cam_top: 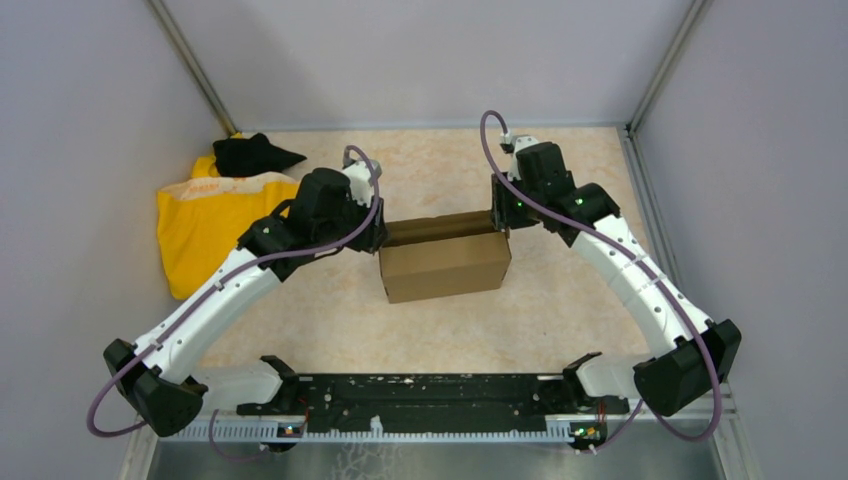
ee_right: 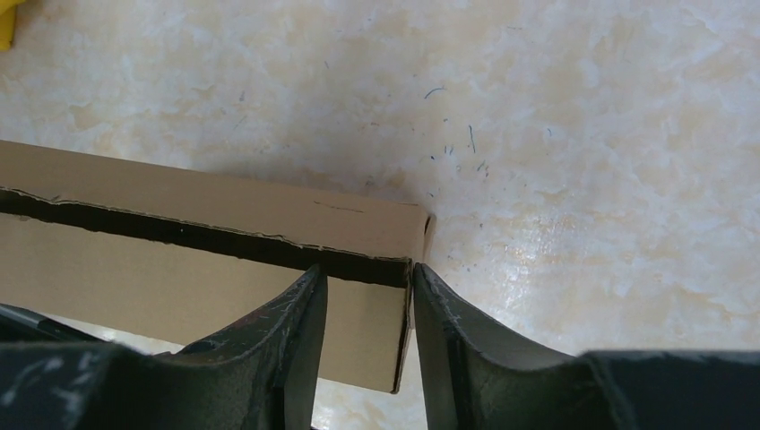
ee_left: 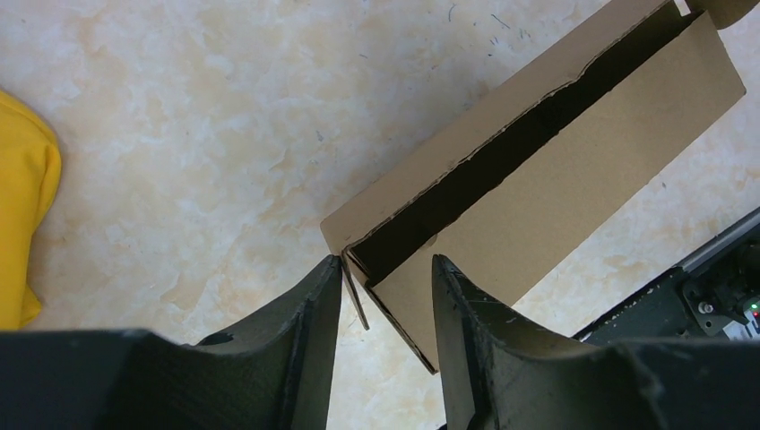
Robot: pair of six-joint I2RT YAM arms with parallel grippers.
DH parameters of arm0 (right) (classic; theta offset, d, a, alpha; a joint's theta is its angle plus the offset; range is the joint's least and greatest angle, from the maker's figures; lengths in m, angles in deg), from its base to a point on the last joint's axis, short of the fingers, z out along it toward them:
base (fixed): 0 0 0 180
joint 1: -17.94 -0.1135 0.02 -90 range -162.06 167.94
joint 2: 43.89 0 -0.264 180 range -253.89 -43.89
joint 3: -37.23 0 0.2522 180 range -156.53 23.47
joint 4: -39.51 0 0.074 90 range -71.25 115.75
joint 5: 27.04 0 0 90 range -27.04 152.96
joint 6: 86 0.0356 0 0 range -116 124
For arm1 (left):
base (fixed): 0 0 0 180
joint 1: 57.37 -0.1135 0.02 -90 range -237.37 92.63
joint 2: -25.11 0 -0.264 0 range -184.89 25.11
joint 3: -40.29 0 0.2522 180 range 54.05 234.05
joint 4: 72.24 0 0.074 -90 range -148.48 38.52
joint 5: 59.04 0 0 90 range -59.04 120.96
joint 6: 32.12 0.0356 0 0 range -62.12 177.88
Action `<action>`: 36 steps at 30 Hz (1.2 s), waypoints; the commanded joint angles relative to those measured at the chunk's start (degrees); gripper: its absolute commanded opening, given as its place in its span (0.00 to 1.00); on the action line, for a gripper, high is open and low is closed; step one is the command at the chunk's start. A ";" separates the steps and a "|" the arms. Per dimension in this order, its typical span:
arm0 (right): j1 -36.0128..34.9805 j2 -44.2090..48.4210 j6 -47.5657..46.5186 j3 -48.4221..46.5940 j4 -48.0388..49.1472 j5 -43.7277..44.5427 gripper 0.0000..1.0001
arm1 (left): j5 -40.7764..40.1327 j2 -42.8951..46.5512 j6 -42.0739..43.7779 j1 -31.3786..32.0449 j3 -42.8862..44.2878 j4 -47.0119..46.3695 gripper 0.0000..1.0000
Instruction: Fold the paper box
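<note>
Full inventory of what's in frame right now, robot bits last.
paper box: 1, brown, mid-table between the grippers, dark slit along its top
yellow cloth: 1, yellow, far left of the table
black bundle: 1, black, on the yellow cloth's far end
table: 1, beige marbled, under everything
walls: 3, grey, at left, back and right
base rail: 1, black, near edge
arms: 2, white and black, purple cables
left gripper: 1, black, open, straddling the box's left end
right gripper: 1, black, open, straddling the box's right end
</note>
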 commanded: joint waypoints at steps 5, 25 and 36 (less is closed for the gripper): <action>-1.08 2.52 0.67 0.24 1.98 0.43 0.44 | 2.60 2.33 1.03 0.17 0.62 -0.26 0.52; -0.29 3.55 1.80 0.61 2.00 3.19 0.53 | -0.25 5.10 2.03 0.00 0.89 0.95 0.62; 2.16 5.40 0.47 -1.41 -1.98 1.93 0.54 | 3.54 -0.99 7.86 -0.83 13.08 0.79 0.68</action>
